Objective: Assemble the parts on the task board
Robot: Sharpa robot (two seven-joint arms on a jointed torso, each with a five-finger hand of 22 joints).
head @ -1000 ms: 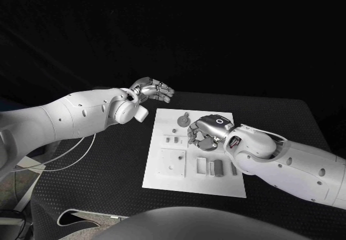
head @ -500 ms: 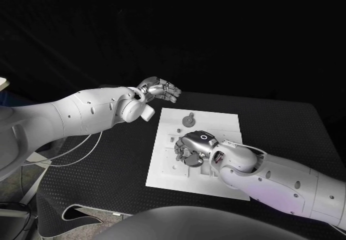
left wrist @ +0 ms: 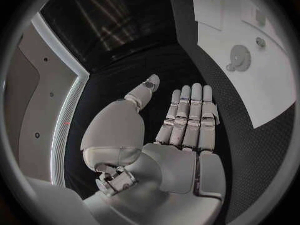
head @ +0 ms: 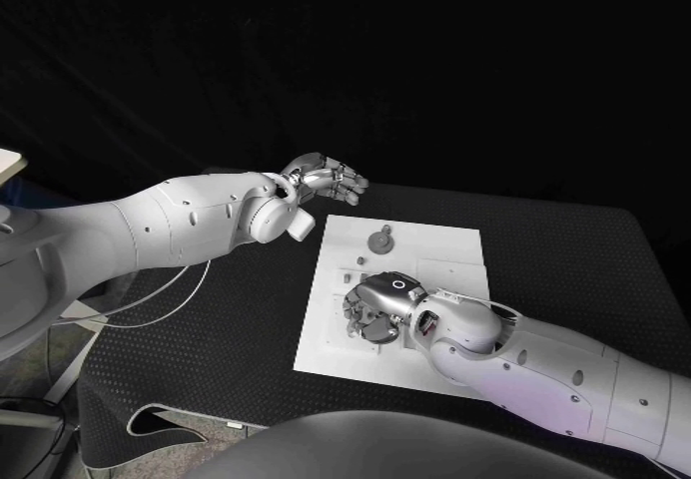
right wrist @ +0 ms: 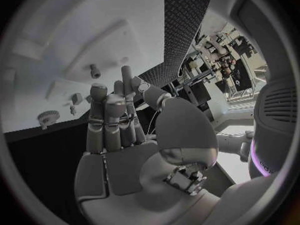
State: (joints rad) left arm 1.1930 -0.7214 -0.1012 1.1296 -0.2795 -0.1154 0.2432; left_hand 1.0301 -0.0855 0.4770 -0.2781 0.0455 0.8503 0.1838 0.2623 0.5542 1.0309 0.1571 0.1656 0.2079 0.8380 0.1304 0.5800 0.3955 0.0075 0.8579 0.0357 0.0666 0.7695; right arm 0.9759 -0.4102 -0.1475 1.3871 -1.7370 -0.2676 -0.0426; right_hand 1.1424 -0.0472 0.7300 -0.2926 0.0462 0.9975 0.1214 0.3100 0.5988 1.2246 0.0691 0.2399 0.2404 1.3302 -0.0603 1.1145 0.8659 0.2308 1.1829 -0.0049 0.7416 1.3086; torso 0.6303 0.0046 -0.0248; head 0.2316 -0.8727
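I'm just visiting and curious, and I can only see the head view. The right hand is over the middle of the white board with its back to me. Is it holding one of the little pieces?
Observer: Yes, most likely. The right wrist view shows the right hand with a bare palm and its fingers curled in towards the thumb, most likely with a small piece between them.
Operator: And the left hand, raised past the board's far corner?
Observer: In the left wrist view the left hand is flat, with its fingers straight side by side and the thumb apart. It holds nothing.
Operator: What is beyond its fingers?
Observer: The black table, with the task board off to one side of the fingers.
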